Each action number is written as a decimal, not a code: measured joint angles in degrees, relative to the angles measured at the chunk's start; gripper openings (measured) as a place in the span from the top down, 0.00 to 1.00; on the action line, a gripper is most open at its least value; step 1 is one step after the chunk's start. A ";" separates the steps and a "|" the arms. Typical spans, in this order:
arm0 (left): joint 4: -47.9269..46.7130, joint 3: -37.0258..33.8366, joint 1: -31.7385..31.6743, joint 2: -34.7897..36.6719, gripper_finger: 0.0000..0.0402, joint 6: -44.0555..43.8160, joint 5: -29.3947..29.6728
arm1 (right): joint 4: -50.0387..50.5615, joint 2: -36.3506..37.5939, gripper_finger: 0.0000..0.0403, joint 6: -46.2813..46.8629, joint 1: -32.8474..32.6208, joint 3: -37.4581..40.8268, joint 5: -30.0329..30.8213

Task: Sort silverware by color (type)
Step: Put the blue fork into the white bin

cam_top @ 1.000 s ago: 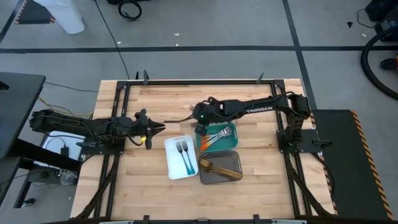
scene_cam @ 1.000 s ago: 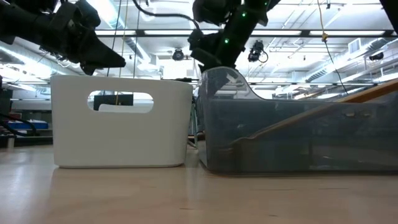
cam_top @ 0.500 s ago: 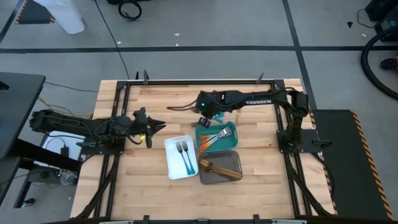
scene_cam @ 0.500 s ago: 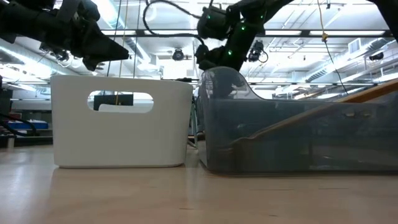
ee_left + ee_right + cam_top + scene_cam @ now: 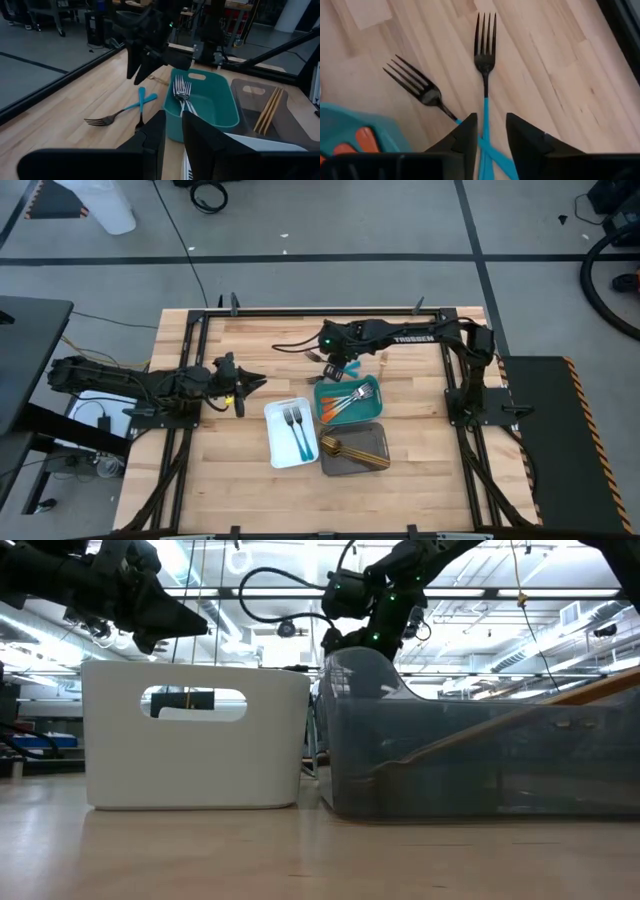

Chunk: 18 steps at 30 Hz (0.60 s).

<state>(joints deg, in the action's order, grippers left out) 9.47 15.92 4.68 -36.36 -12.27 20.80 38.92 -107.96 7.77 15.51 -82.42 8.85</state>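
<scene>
With the right gripper (image 5: 487, 132) held open above two crossed blue-handled forks (image 5: 131, 106) lying on the table (image 5: 420, 480) beside the teal tray (image 5: 220, 107), both forks may be caught or one dislodged, because the handles overlap.

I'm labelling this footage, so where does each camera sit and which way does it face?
High view: overhead, straight down on the table, both arms and three trays.
Low view: table height, level past the white tray and grey tray; arms above.
Left wrist view: on the left arm, over its open tool, toward the teal tray and right arm.
Right wrist view: on the right arm, down past its open tool.
Shared: both wrist views show the two crossed blue forks.
</scene>
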 joint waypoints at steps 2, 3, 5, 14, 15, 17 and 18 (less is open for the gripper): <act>0.00 0.00 0.01 0.00 0.82 0.00 0.00 | 0.47 -0.69 0.67 0.00 0.00 0.02 -0.37; 0.00 0.00 0.01 0.00 0.82 0.00 0.00 | 0.72 -0.81 0.65 -0.01 0.03 0.08 -0.93; -0.04 0.00 0.01 0.00 0.82 0.00 0.00 | 0.37 -0.77 0.61 -0.03 0.07 0.03 -1.25; -1.20 0.00 0.01 0.00 0.82 -0.08 0.00 | 0.87 -0.53 0.58 -0.44 0.48 0.03 -1.21; -1.22 0.00 0.01 0.00 0.82 -0.07 -0.02 | 1.06 -0.53 0.58 -0.39 0.46 0.03 -1.21; -1.20 0.00 0.01 0.00 0.82 -0.07 -0.02 | 1.91 -0.53 0.58 -0.29 0.44 0.03 -1.21; -1.20 0.00 0.01 0.00 0.82 -0.07 -0.02 | 2.14 -0.56 0.58 -0.29 0.44 0.03 -1.21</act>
<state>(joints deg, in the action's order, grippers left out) 8.27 15.92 4.69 -36.36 -12.34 20.78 41.05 -108.52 7.49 15.94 -82.39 7.64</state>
